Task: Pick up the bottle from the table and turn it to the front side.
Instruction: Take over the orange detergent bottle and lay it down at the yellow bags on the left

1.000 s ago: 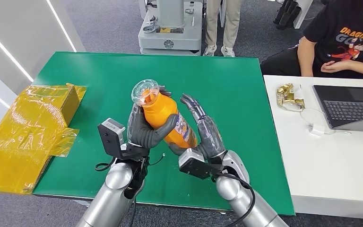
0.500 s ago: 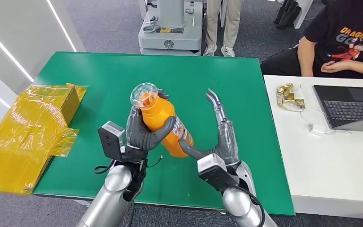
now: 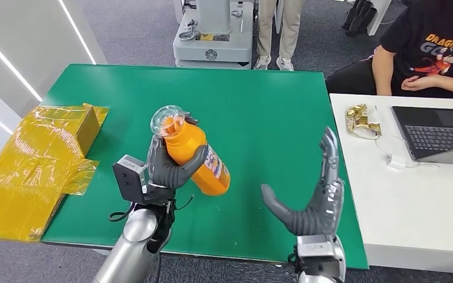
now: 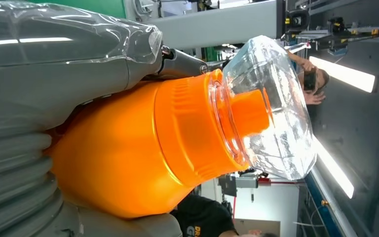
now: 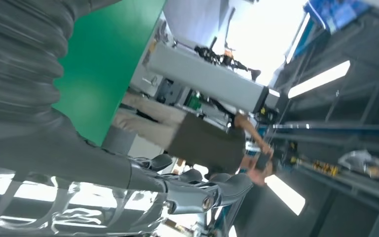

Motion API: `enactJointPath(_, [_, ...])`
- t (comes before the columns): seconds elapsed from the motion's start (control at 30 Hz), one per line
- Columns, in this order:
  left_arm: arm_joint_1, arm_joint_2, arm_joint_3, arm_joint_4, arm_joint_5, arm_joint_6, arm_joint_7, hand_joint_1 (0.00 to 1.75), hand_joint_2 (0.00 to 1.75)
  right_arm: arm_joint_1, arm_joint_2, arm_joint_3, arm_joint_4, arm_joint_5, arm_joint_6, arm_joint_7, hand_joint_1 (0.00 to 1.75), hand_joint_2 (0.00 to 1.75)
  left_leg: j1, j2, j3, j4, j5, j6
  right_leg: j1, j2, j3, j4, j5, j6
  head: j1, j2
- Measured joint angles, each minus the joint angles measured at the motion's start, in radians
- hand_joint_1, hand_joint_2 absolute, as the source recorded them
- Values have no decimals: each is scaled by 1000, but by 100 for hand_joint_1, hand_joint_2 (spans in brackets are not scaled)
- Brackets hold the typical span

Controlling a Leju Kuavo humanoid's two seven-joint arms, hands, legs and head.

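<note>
My left hand [image 3: 168,166] grips an orange bottle [image 3: 199,159] with a clear faceted cap [image 3: 168,120], lifted above the green table [image 3: 259,106] and tilted, cap toward the far left. A printed label [image 3: 215,165] faces right. The left wrist view shows the bottle [image 4: 143,148] and its clear cap [image 4: 271,108] close up, held in my left hand [image 4: 39,98]. My right hand [image 3: 312,197] is open, fingers spread and pointing up, well to the right of the bottle near the table's right edge. Its fingers [image 5: 192,190] hold nothing.
A yellow wrapped box [image 3: 41,159] lies on the table's left edge. A white desk [image 3: 413,194] with a laptop [image 3: 436,135] stands to the right, where a person in a black shirt [image 3: 430,47] sits. A grey machine base [image 3: 212,35] and a standing person [image 3: 274,29] are beyond the table.
My right hand has swung away from the bottle to the right, staying open. The left hand has carried the bottle a little to the left.
</note>
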Motion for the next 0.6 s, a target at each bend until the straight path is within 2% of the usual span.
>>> enactJointPath(0.4, [9, 5, 27, -29, -39, 30, -2, 175, 175, 209, -17, -46, -134, -62, -95, -30, 0, 175, 0, 1, 0, 0, 0, 0, 0, 0, 0, 0, 0, 0, 0, 0])
enactJointPath(0.6, [14, 41, 74, -55, -149, 90, 1, 175, 175, 262, -13, -52, -163, -77, -96, -52, 0, 175, 0, 1, 0, -1, 0, 0, 0, 1, 0, 0, 0, 0, 0, 0])
